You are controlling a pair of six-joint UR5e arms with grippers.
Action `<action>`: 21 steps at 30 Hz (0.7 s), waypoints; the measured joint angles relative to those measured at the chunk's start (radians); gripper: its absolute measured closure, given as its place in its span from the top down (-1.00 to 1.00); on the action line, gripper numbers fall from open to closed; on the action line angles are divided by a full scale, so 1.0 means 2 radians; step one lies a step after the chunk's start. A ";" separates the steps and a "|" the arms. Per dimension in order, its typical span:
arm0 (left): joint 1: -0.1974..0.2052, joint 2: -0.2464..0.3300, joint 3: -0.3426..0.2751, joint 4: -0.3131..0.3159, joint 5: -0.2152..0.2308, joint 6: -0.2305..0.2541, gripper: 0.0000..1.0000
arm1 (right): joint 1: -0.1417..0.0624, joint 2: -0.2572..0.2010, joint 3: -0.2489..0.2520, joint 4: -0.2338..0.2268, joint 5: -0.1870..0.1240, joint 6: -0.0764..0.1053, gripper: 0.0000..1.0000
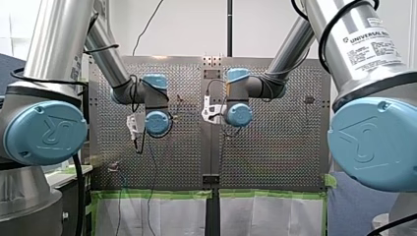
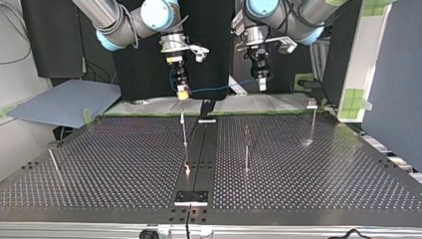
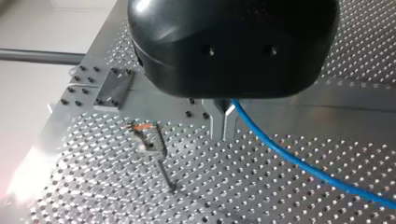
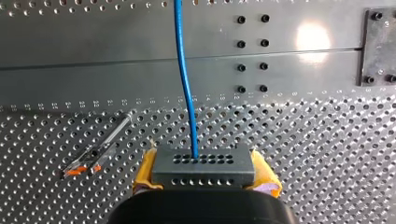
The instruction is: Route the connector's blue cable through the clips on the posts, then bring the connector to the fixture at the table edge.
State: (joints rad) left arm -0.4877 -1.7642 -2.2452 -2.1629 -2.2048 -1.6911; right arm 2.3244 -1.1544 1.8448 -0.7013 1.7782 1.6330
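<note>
- My right jaws grip the connector (image 4: 203,165) between yellow pads (image 4: 144,170), above the desk (image 4: 303,154).
- My left jaws pinch the blue cable (image 3: 299,161); keep it taut while lowering onto the post clip (image 3: 148,140).

We count two arms, left arm (image 1: 105,54) and right arm (image 1: 290,46); two claws, left claw (image 3: 223,122) and right claw (image 2: 183,91); one blue cable (image 4: 187,93); one connector (image 4: 203,165); and four posts (image 2: 184,132) (image 2: 246,152) (image 2: 313,122) (image 2: 54,167) on one table (image 2: 124,164).
</note>
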 joint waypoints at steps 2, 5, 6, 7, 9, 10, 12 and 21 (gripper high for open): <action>0.004 0.001 0.005 -0.007 0.000 0.001 -0.98 | -0.005 0.000 -0.003 0.004 -0.006 0.002 -1.00; 0.009 0.002 0.011 -0.018 0.000 0.004 -0.98 | -0.013 0.000 -0.009 0.011 -0.017 0.006 -1.00; 0.012 0.002 0.012 -0.020 0.001 0.004 -0.98 | -0.017 0.000 -0.011 0.013 -0.022 0.008 -1.00; 0.013 0.002 0.013 -0.021 0.002 0.004 -0.98 | -0.018 0.000 -0.013 0.013 -0.026 0.010 -1.00; 0.018 0.002 0.014 -0.022 0.003 0.004 -0.98 | -0.022 0.000 -0.018 0.015 -0.035 0.014 -1.00; 0.020 0.002 0.014 -0.022 0.004 0.005 -0.98 | -0.024 0.000 -0.021 0.016 -0.040 0.015 -1.00; 0.024 0.002 0.016 -0.022 0.006 0.005 -0.98 | -0.026 0.000 -0.026 0.020 -0.049 0.017 -1.00; 0.042 0.002 0.039 -0.032 0.029 0.007 -0.98 | -0.033 0.000 -0.051 0.031 -0.071 0.019 -1.00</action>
State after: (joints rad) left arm -0.4035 -1.7600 -2.1677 -2.2269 -2.1459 -1.6776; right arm 2.2588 -1.1544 1.7420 -0.6398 1.6353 1.6706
